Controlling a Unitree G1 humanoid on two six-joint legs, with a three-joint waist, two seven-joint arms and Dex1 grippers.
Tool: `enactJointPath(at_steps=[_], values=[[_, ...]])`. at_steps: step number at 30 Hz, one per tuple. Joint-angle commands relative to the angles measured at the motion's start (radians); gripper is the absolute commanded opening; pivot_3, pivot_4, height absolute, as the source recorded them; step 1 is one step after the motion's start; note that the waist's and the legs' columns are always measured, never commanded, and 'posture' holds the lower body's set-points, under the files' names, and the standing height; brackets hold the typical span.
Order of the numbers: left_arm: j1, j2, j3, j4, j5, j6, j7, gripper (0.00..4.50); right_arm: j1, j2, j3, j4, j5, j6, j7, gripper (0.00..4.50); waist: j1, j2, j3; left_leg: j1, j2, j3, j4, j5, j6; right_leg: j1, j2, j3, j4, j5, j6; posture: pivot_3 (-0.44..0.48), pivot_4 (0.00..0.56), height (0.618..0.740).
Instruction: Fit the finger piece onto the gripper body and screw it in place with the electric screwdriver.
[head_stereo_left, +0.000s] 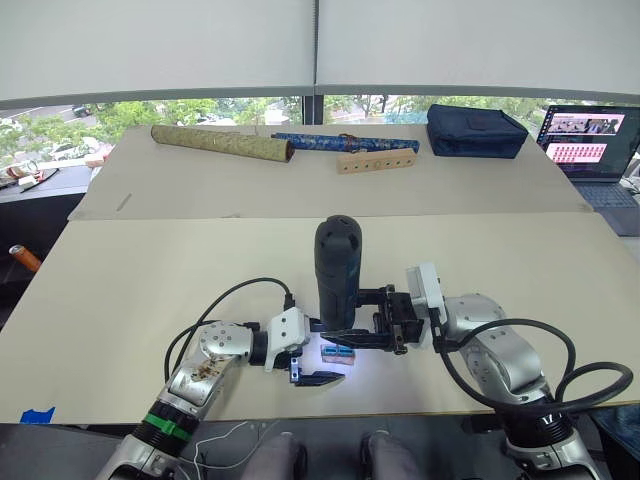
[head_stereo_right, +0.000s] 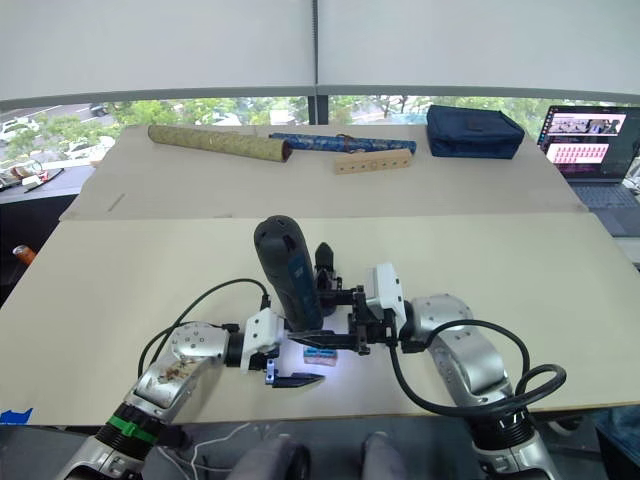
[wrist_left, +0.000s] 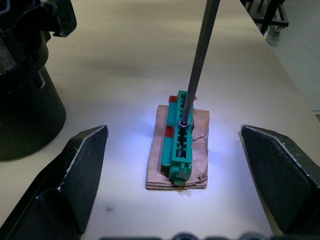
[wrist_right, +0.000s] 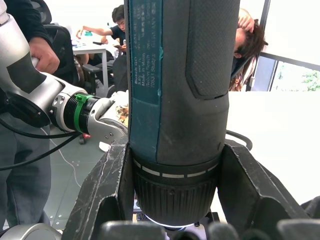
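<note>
Clamping the upright black electric screwdriver (head_stereo_left: 338, 270), the right gripper (head_stereo_left: 352, 330) grips while the left gripper (wrist_left: 175, 165) gapes.

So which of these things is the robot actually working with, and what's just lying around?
In use:
- electric screwdriver, held by the right gripper
- green block under its bit
- gripper body

Lying about:
- patterned rolls
- wooden block with holes
- dark bag
- laptop

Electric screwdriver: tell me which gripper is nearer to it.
Right. The right gripper is shut around the electric screwdriver, holding it upright. The left gripper sits open beside its bit, straddling the tan-and-green block.
</note>
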Motion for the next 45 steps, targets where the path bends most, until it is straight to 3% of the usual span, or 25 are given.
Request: enactJointPath(at_steps=[1, 20, 32, 45], values=[[0.025, 0.004, -0.025, 0.015, 0.008, 0.023, -0.004, 4.48, -0.016, 0.006, -0.025, -0.021, 0.007, -0.045, 0.0, 1.9, 0.0, 0.0, 0.0, 0.0, 0.0, 0.0, 0.0, 0.0, 0.0, 0.0, 0.0, 0.0, 0.0, 0.0, 0.0, 0.0, 0.15, 0.74], [0.02, 0.003, -0.024, 0.017, 0.01, 0.024, -0.002, 4.48, 0.009, -0.002, -0.012, -0.015, -0.006, -0.043, -0.002, 1.9, 0.0, 0.0, 0.0, 0.001, 0.0, 0.0, 0.0, 0.0, 0.0, 0.001, 0.0, 0.0, 0.0, 0.0, 0.0, 0.0, 0.15, 0.74], [0.019, -0.003, -0.024, 0.018, 0.008, 0.026, 0.006, 4.48, 0.027, -0.014, 0.005, -0.008, -0.027, -0.026, -0.018, 1.9, 0.0, 0.0, 0.0, 0.01, 0.0, 0.0, -0.001, -0.004, 0.006, 0.011, 0.0, 0.0, -0.002, 0.0, 0.0, 0.0, 0.15, 0.74], [0.011, -0.012, -0.004, 0.024, -0.006, 0.022, 0.009, 4.48, -0.018, -0.001, -0.028, -0.025, 0.043, -0.004, -0.021, 1.9, 0.001, 0.0, 0.0, 0.01, 0.0, 0.0, -0.001, -0.004, 0.006, 0.01, -0.001, 0.0, -0.002, 0.0, 0.0, 0.0, 0.15, 0.74]])
